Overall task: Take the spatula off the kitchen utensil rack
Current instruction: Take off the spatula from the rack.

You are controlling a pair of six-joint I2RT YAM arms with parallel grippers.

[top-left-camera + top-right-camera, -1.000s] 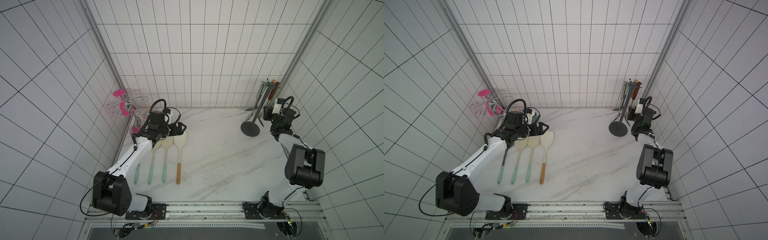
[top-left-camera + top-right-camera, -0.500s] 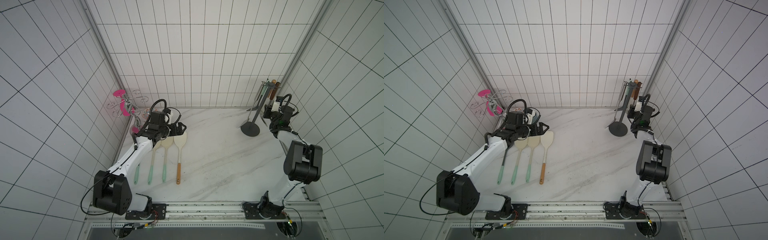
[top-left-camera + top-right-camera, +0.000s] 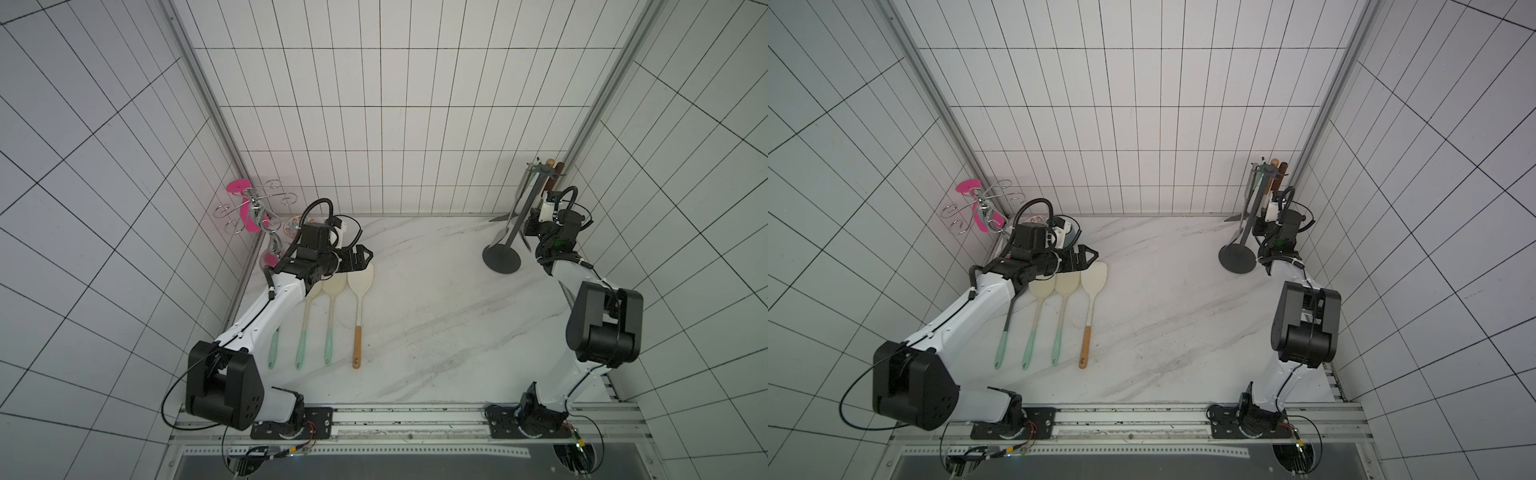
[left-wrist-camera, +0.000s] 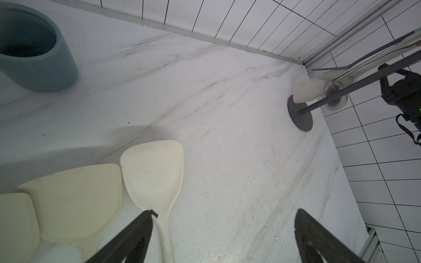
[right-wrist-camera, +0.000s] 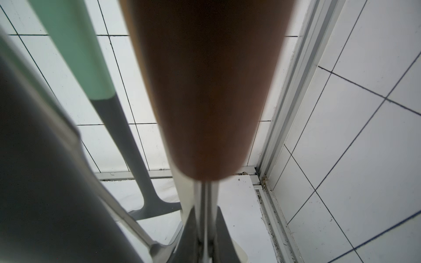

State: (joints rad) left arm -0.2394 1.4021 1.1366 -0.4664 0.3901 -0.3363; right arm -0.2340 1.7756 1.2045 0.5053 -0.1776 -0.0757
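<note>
1. Right gripper (image 5: 206, 241) is pinching the thin steel shank (image 5: 206, 200) of the wooden-handled spatula (image 5: 205, 91), with its fingers pressed together just under the brown grip. Taking it there is probably giving the fingers a narrow part to close on fully.
2. That wooden-handled spatula is hanging on the kitchen utensil rack (image 3: 501, 259), which is standing at the 2 o'clock corner of the marble table (image 3: 436, 311) in both top views. Its blade is hiding behind the fingers, so I am only judging that this is the spatula to take.
3. A mint-and-grey slotted turner (image 5: 127, 136) is hanging just beside it on the same rack, so the two are crowding each other.
4. Left gripper (image 4: 225, 214) is hovering spread wide and empty over the heads of the row of cream spatulas (image 3: 332, 286) lying toward the table's 9 o'clock side. It appears to be waiting well apart from the rack, out of the working arm's way.
5. The grasp is looking complete, while the unhooking is not yet done. The next move is calling for a lift straight up to free the handle end, then a pull toward the table's centre. The risk is dragging the neighbouring utensil along or tipping the slim rack.
</note>
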